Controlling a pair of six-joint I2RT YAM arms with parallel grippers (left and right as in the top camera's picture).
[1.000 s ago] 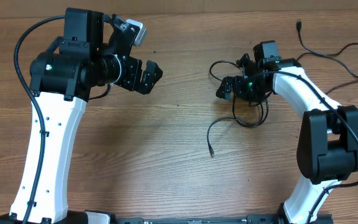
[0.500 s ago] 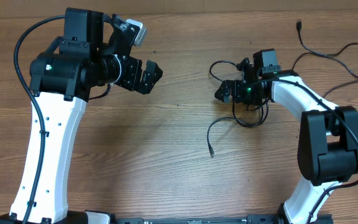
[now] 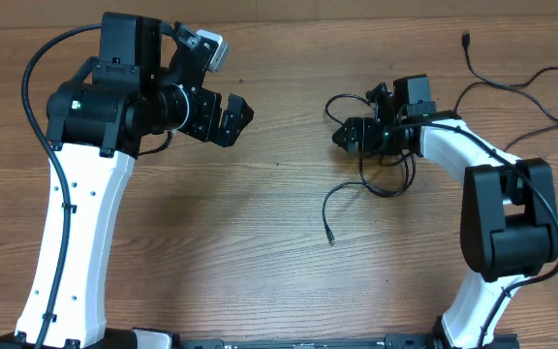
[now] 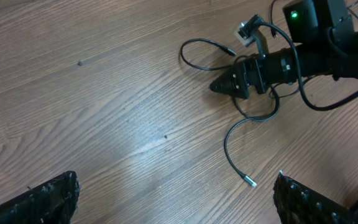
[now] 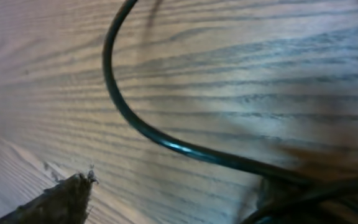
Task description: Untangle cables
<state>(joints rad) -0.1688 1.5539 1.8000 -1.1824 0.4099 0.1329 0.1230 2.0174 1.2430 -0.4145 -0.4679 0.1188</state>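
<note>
The cables (image 3: 387, 167) are thin black cords tangled in loops at the right middle of the table. One loose end with a small plug (image 3: 329, 237) trails toward the front. My right gripper (image 3: 340, 136) is low at the left edge of the tangle, jaws apart. In the right wrist view a black cable (image 5: 124, 112) curves across the wood just ahead of one finger (image 5: 61, 202), and more cord lies blurred at the lower right. My left gripper (image 3: 229, 111) hangs open high over the left side, holding nothing. The left wrist view shows the tangle (image 4: 253, 106) and the plug (image 4: 250, 182).
More black cords (image 3: 511, 82) run off the far right edge, one ending in a plug (image 3: 465, 39) near the back. The left arm's body (image 3: 76, 194) stands over the left side. Bare wood (image 3: 260, 223) lies between the arms.
My right gripper has shifted slightly left and back at the tangle, and its jaws have narrowed. The left arm has not moved.
</note>
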